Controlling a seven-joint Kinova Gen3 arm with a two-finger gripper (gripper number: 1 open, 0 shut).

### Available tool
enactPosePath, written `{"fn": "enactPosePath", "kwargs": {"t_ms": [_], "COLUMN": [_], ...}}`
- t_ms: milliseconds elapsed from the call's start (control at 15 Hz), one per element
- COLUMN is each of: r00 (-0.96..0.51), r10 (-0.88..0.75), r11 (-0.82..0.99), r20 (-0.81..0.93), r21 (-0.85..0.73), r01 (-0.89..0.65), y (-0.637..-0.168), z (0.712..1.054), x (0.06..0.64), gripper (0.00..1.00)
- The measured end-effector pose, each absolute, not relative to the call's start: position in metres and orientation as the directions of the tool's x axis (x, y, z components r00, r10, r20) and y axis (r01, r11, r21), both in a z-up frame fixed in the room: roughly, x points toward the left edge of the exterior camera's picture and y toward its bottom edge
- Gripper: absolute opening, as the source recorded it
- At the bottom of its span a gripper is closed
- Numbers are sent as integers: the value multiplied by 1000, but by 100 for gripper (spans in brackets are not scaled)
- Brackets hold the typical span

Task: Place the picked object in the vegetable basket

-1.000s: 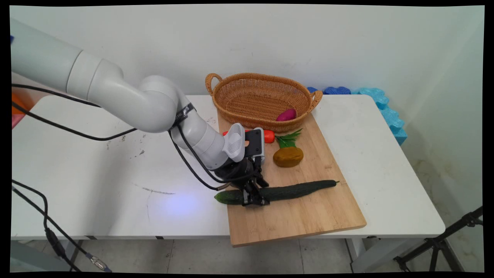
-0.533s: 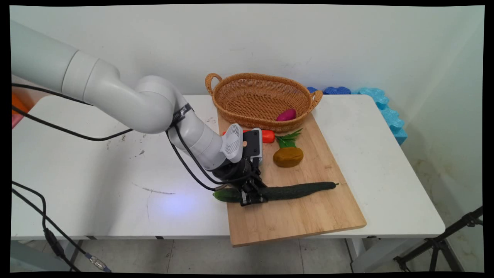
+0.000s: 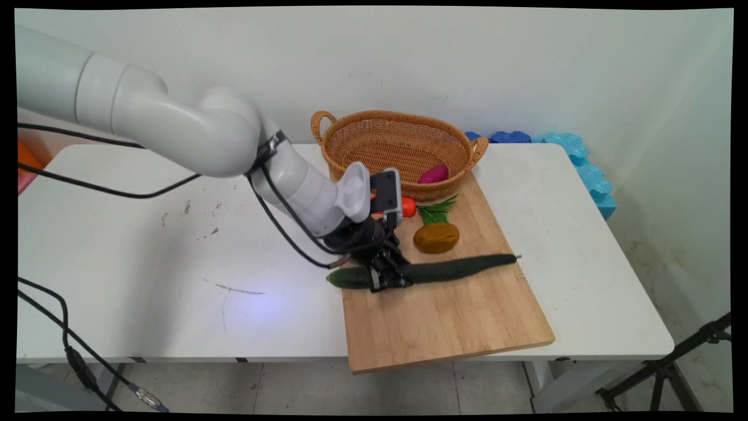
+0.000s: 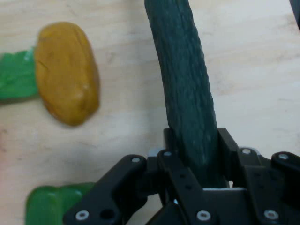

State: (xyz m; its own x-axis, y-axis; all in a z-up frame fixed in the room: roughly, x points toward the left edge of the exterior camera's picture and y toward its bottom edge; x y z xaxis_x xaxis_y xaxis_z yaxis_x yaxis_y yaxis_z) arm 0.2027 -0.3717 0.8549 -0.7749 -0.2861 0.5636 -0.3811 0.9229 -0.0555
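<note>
- Main view: gripper is clamped on the cucumber, grip point near its left end. The short lighter-green stub sticks out left of the fingers, past the left edge of the cutting board.
- Cucumber runs left-right over the middle of the board, right tip a bit farther back than the left. Can't tell from this view if it's clear of the wood or resting on it.
- Just beyond the cucumber, on the board: brown potato, with green leaves behind it.
- Red vegetable sits left of the leaves, mostly hidden by the wrist.
- Wicker basket stands at the far end of the board; purple item inside it, near its right end.
- Blue foam pieces lie off the table's far right corner, against the wall.
- Hand view: confirms the grasp. Cucumber passes straight between the two fingers, pressed on both sides. Bumpy dark skin is visible here, not in main.
- Potato shows beside the cucumber, apart from it, with bare wood between them.
- A green leaf touches the potato's edge. Another green shape sits low in the frame next to the linkage, can't identify it.
- Basket, purple item and foam don't appear in the hand view.
</note>
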Motion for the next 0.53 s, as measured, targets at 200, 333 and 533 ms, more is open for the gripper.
{"fn": "enactPosePath", "kwargs": {"t_ms": [200,333,533], "r00": [-774,-777,-784], "r10": [-276,-264,-235], "r11": [921,921,919], "r20": [569,572,574], "r21": [-73,-91,-131], "r01": [-382,-380,-372], "y": [-381,-389,-408], "z": [870,880,896], "x": [207,211,220], "gripper": [0,0,0]}}
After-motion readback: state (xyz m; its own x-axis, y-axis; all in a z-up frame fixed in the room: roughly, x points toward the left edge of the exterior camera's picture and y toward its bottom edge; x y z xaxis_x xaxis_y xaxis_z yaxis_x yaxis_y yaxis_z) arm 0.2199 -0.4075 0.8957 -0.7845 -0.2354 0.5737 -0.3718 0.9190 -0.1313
